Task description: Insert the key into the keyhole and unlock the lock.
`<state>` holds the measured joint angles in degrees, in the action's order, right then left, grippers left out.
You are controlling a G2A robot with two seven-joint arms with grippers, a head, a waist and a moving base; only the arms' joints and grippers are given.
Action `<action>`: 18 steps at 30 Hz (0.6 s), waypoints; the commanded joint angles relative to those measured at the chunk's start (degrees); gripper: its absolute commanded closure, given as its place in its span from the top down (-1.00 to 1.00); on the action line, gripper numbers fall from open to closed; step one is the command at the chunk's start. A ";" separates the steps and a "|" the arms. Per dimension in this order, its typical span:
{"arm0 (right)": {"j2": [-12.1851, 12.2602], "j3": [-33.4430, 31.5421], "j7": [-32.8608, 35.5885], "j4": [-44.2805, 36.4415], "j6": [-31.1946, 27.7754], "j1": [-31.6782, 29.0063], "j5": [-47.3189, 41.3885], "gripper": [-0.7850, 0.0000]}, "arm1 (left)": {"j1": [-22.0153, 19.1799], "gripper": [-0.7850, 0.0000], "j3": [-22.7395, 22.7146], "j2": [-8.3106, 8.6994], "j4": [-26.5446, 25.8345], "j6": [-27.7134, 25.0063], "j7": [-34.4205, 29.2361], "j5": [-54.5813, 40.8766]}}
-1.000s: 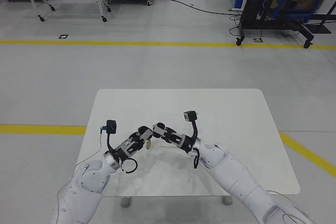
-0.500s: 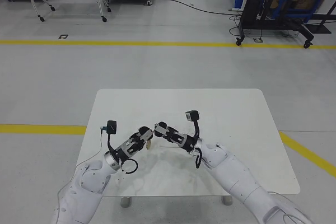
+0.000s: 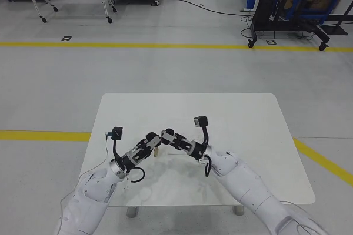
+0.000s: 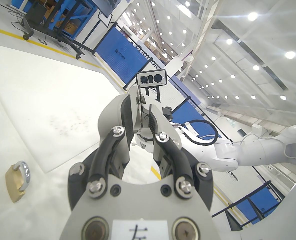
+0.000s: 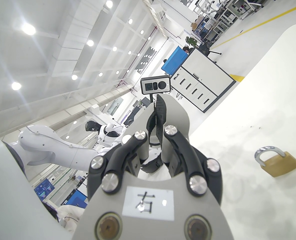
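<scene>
Now | left fingers (image 4: 124, 116) are part open | right fingers (image 5: 172, 116) are pressing together | lock (image 3: 156, 151) is lying on table (image 3: 253, 117) just below left fingers, nearer them.

Bright overhead light; ceiling lamps (image 4: 252, 16) flare; wrist views bowed at edges.

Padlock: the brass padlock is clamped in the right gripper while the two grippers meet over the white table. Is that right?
Not quite. The padlock is not clamped: it lies loose on the table, clear of the right gripper, as the right wrist view shows. The right gripper does meet the left gripper over the white table.
</scene>
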<state>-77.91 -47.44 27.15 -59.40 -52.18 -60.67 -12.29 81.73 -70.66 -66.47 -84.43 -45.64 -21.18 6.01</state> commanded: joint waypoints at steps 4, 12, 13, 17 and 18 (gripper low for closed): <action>-0.15 -0.10 0.15 0.12 0.04 0.01 0.04 -1.00 | -0.23 -0.83 -0.09 0.13 0.15 0.07 -0.88 -0.33; -0.36 -0.27 0.39 0.14 0.21 -0.07 0.46 -1.00 | -0.26 -1.00 -0.02 0.21 -0.10 0.27 -0.80 1.21; -0.38 -0.30 0.42 0.12 0.26 -0.07 0.47 -1.00 | -0.29 -1.00 -0.04 0.23 -0.12 0.24 -0.75 1.66; -0.43 -0.46 0.66 0.06 0.48 -0.12 0.57 -1.00 | -0.30 -1.00 -0.08 0.25 -0.25 0.24 -0.26 2.63; -0.43 -0.53 0.70 0.01 0.49 -0.17 0.60 -1.00 | -0.28 -1.00 -0.16 0.26 -0.27 0.22 0.02 3.04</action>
<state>-78.34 -47.91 27.82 -59.34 -51.70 -60.80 -11.72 81.44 -70.74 -66.22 -84.66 -45.39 -21.43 8.61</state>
